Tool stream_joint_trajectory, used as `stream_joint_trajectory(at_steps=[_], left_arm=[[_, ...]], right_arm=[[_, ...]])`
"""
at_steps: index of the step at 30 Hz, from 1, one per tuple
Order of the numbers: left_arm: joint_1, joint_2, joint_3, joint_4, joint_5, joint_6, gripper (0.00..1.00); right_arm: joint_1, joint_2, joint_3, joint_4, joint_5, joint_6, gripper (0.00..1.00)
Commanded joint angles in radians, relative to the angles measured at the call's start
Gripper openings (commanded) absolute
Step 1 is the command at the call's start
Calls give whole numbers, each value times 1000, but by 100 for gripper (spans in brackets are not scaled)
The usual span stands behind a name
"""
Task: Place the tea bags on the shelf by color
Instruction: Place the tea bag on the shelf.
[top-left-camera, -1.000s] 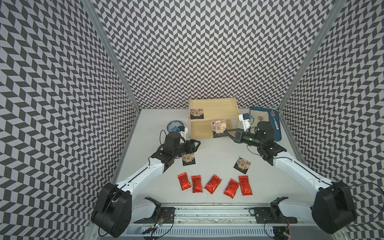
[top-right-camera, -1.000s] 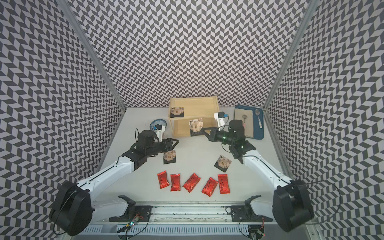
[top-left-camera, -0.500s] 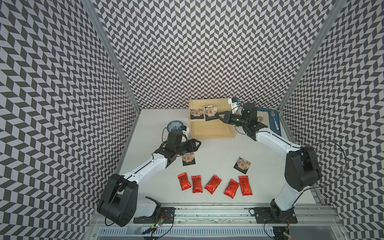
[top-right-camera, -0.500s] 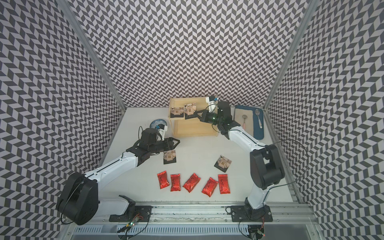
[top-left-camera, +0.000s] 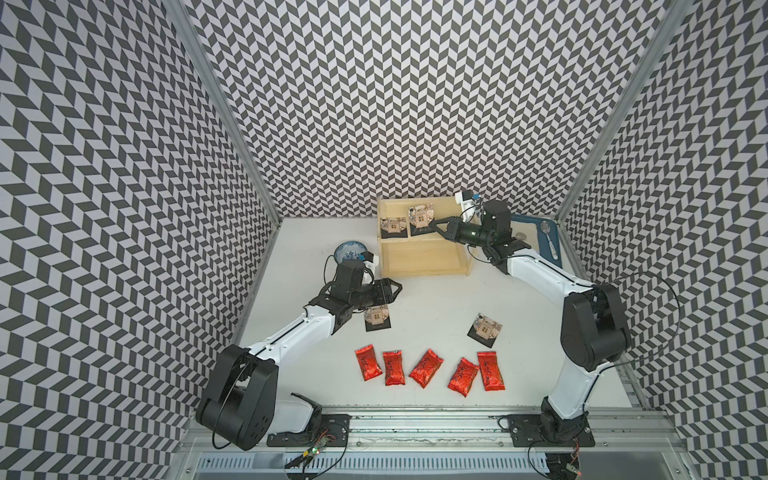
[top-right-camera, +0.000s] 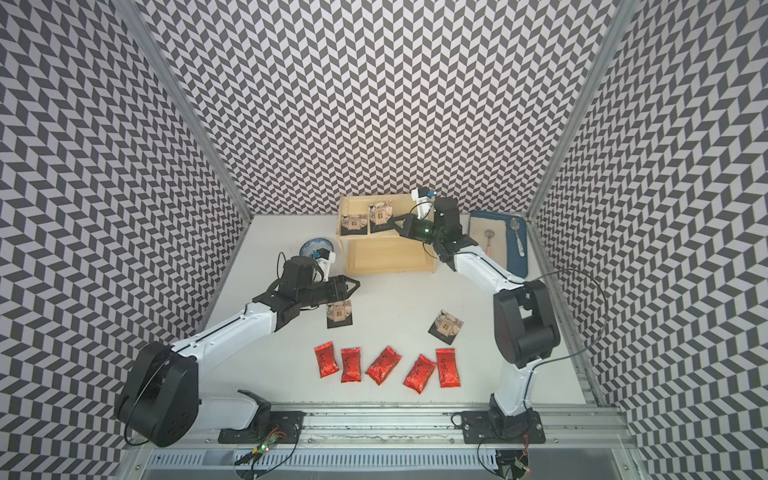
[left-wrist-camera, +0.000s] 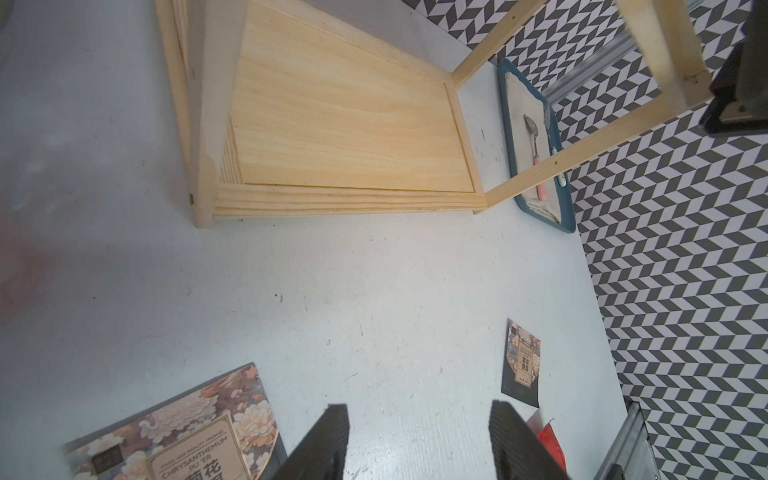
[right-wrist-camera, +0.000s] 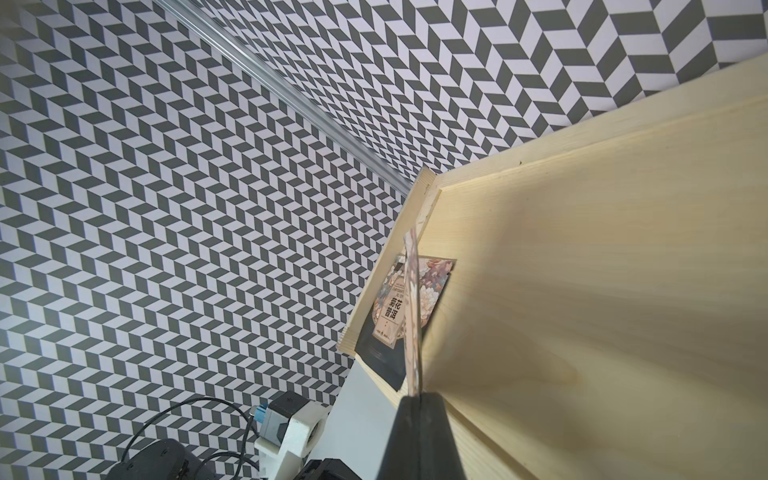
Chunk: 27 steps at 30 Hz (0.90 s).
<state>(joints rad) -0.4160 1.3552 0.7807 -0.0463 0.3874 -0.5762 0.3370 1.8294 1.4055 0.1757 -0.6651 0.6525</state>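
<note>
**Black tea bag held over the shelf's top tier, beside one already laid there**

The right gripper is pressed together on the edge of a black tea bag. It holds the bag above the top board of the wooden shelf. In the right wrist view the held bag shows edge-on, rising straight out from the closed tips. I cannot tell whether its far edge touches the board. Just beside it, toward the left arm's end of the same board, a second black tea bag lies flat. The release point therefore seems to be the bare wood on the right arm's side of that bag. The lower tier is empty.

The left gripper is spread and holds nothing. It hovers over the table close to a third black tea bag, which in the left wrist view lies off to one side of the fingers, not between them. The left arm is clearly nearer this bag. The fourth black tea bag lies nearer the right arm's side. Five red foil pouches lie in a row near the front edge of the table, none of them on the shelf.
</note>
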Motion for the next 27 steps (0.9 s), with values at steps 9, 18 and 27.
stream_joint_trajectory(at_steps=[9, 18, 27], left_arm=[[10, 8, 11, 8, 25, 9, 59], [16, 7, 10, 15, 39, 4, 59], [20, 2, 9, 22, 51, 1, 59]], right_arm=[[-4, 45, 68, -31, 7, -23, 8], [-4, 79, 117, -85, 1, -52, 17], [-8, 87, 154, -144, 24, -95, 25]])
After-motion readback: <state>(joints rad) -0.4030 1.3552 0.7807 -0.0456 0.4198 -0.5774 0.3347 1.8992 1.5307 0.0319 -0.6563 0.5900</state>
